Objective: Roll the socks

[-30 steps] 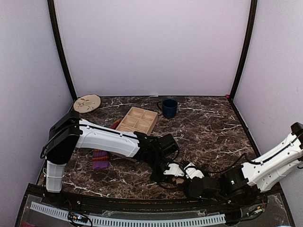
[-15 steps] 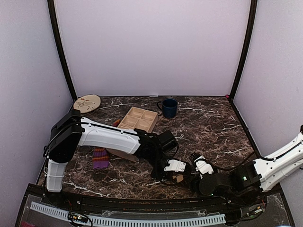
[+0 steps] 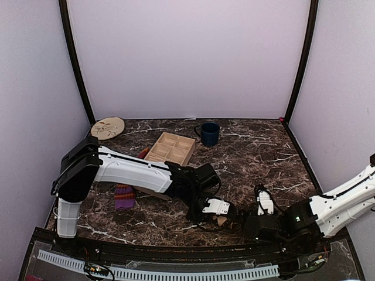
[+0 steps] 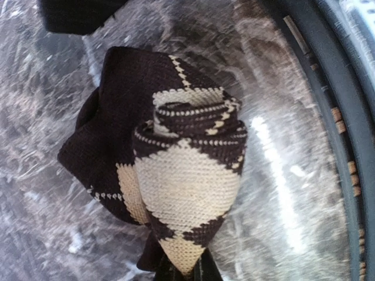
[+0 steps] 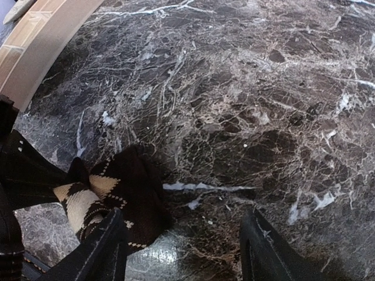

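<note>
Lying close to the near edge of the tabletop (image 3: pixel 263 152), about midway along it, the brown argyle sock (image 4: pixel 176 175) is bunching into a loose roll. One end is coiling over a tan diamond while the rest is spreading flat on the marble behind it. Nothing else is crowding it there apart from the two hands. Farther back and toward the left edge, the purple striped sock (image 3: pixel 124 196) is lying flat, with the left arm (image 3: pixel 135 172) crossing above its far end and hiding part of it. Beyond the arm, a wooden tray (image 3: pixel 171 148) with open compartments is sitting slightly left of the middle. A blue mug (image 3: pixel 208 133) is standing just beside the tray's far-right corner. A round plate (image 3: pixel 108 127) is resting in the far-left corner.

The left hand (image 3: pixel 217 212) is reaching down to the brown argyle sock, its fingers pressing together on the narrow tip of the roll and pinching the fabric between them. The right hand (image 5: pixel 183 222) is hovering low over the marble on the right of that sock, its two dark fingers spreading wide with part of the sock and bare tabletop showing between them. Its left finger (image 5: pixel 99 246) is sitting right against the sock's edge in the wrist view, though contact is not clear. Its other finger is standing well apart from the sock.
</note>
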Motion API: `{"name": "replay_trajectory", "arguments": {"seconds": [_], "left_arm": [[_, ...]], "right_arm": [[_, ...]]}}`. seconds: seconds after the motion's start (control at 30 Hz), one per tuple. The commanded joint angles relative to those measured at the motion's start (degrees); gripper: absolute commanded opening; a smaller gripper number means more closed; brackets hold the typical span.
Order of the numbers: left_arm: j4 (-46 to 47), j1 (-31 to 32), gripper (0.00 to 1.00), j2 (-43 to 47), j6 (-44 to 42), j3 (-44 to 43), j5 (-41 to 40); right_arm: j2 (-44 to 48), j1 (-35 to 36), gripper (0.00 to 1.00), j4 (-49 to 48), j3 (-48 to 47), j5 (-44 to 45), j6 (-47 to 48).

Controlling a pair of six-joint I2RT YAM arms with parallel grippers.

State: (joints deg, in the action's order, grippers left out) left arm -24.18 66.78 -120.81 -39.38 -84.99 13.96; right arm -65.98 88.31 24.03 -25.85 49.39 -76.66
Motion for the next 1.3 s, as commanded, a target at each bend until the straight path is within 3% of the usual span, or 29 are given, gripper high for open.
{"name": "replay_trajectory", "arguments": {"seconds": [0.0, 0.13, 0.3, 0.43, 0.53, 0.8, 1.1, 1.27], "left_arm": [[-1.07, -0.47, 0.00, 0.42, 1.49, 4.47, -14.62], [-1.19, -0.09, 0.00, 0.76, 3.34, 4.76, -20.41], [-2.00, 1.01, 0.00, 0.34, 5.39, 4.87, -26.24], [-4.51, 1.15, 0.00, -0.67, 7.66, 4.01, -28.13], [-7.78, 1.15, 0.00, -1.98, 10.33, 1.24, -28.74], [-17.93, 0.47, 0.00, -4.97, 16.15, -6.92, -20.51], [-23.35, -1.47, 0.00, -5.55, 16.55, -9.47, -6.73], [-23.86, -3.05, 0.00, -5.70, 16.98, -10.11, -0.64]], "right_arm": [[3.77, -3.52, 0.60, -8.29, 1.92, -4.45, -5.25], [10.86, -8.29, 0.57, -14.95, 7.07, -10.84, -7.35], [16.84, -11.39, 0.56, -15.87, 9.42, -16.34, -11.36], [15.76, -12.09, 0.56, -17.82, 8.82, -18.99, -10.35], [10.70, -11.98, 0.57, -16.92, 5.52, -19.79, -4.16], [0.22, -7.28, 0.60, -15.35, -1.66, -13.67, 20.01], [-2.33, -4.24, 0.62, -27.47, 3.41, -12.13, 36.06], [-9.55, -3.54, 0.64, -32.43, 1.93, -11.98, 44.46]]}}
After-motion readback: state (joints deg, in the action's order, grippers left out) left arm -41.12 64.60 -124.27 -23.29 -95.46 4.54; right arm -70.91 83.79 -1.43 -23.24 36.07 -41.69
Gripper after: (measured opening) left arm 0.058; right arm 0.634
